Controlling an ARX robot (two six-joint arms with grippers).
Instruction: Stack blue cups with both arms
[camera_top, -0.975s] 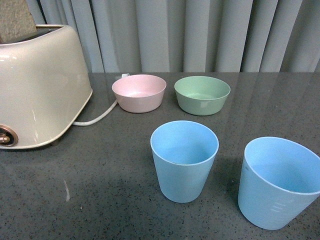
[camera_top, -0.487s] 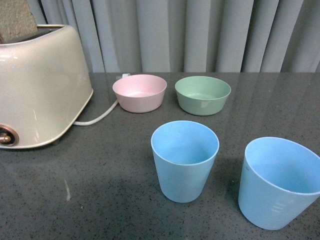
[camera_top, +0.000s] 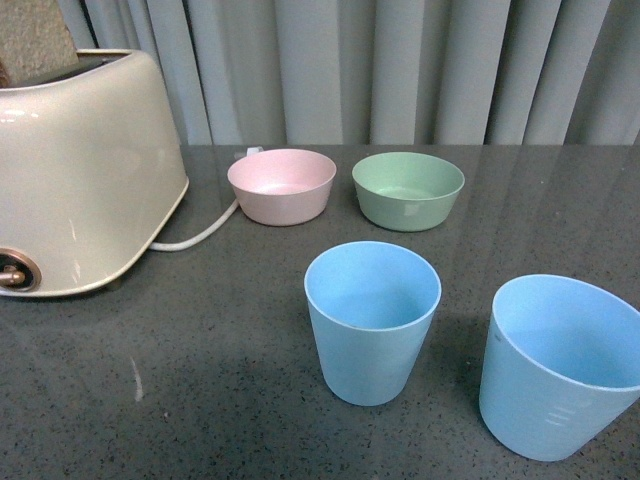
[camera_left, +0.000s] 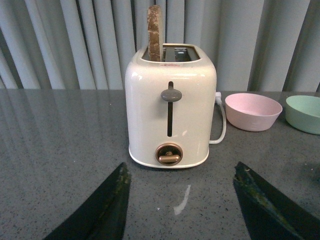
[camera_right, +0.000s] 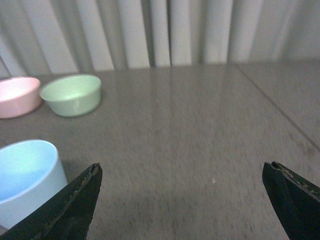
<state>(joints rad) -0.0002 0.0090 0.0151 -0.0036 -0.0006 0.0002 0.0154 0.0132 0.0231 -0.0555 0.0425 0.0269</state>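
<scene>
Blue centre cup (camera_top: 372, 320) & blue rt cup (camera_top: 560, 365): both upright on dark speckled surface (camera_top: 200, 360), mouths up, long axes vertical, rims wider than bases, well apart, not yet nested; faint raised lines low on rt cup's side. Contents: none visible in either; pink bowl (camera_top: 281, 186) & green bowl (camera_top: 407, 190) behind, side by side, likewise empty; toaster (camera_top: 80, 170) at far left w/ one slice of toast (camera_left: 155, 30) standing in a slot. Left gripper (camera_left: 180, 210): jaws wide apart, nothing between, aimed square at toaster front; no cup in left wrist view, so cups judged to lie toward robot's right of these jaws. Right gripper (camera_right: 181, 170): jaws wide apart, bare surface between; one blue cup (camera_right: 25, 175) at picture edge, just outside one finger, not betw. the two; which cup, cannot tell. Neither arm in front view. Judged pairing: left arm nearer centre cup, right arm nearer rt cup. Key relation for next move: cup beside, not inside, right jaws' gap; sideways shift toward it needed before closing on its wall, then lift & lower mouth-up into the other.
</scene>
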